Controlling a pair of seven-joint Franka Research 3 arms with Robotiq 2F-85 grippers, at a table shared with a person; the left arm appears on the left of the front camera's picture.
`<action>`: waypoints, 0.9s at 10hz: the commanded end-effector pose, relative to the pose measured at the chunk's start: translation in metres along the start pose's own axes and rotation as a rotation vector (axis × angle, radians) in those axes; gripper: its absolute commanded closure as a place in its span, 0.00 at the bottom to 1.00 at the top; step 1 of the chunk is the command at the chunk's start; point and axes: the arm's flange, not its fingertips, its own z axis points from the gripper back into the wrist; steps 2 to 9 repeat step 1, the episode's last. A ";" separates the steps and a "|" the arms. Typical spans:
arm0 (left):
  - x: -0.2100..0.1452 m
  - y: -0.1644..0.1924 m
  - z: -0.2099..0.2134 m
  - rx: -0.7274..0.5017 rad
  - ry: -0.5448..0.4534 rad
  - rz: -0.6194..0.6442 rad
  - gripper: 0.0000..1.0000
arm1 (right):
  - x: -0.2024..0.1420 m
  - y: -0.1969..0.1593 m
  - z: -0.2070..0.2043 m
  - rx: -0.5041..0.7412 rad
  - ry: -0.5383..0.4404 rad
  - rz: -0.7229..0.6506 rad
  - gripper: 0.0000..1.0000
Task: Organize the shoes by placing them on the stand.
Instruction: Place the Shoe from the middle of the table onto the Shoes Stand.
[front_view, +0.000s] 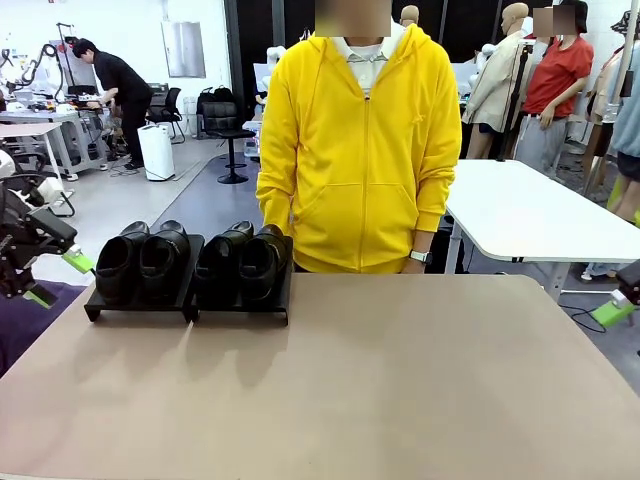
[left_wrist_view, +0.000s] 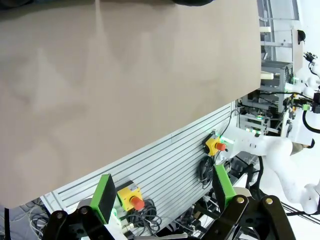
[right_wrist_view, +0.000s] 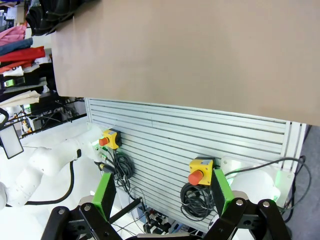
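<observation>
All four shoes (front_view: 190, 262) are sitting on the stand (front_view: 188, 302) at the far left of the surface (front_view: 380, 380), two to each tray, toes pointing away from me, right in front of the person in the yellow hoodie (front_view: 360, 150). By my reading, the organizing is done or nearly so.

My left tool (front_view: 57, 280) hangs off the left edge of the surface, just beside the stand, fingers spread wide and holding nothing. My left wrist camera confirms it: green pads (left_wrist_view: 104, 197) well apart, bare surface beyond. My right tool (right_wrist_view: 162, 192) is the same story, fingers apart, nothing between them, parked off the right side with a green pad peeking in at the front view's edge.

If I had to shift a shoe, I'd expect glossy leather to be slick, the upper to give under a squeeze and the sole to be stiff. I'd take it across the heel collar or by the side wall, not the rounded toe, where pads could slide off.
</observation>
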 end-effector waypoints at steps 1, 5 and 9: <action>-0.001 0.001 0.002 0.002 0.011 -0.005 0.00 | 0.002 0.001 0.002 0.029 -0.002 0.025 0.00; -0.001 0.001 0.002 0.002 0.011 -0.005 0.00 | 0.002 0.001 0.002 0.029 -0.002 0.025 0.00; -0.001 0.001 0.002 0.002 0.011 -0.005 0.00 | 0.002 0.001 0.002 0.029 -0.002 0.025 0.00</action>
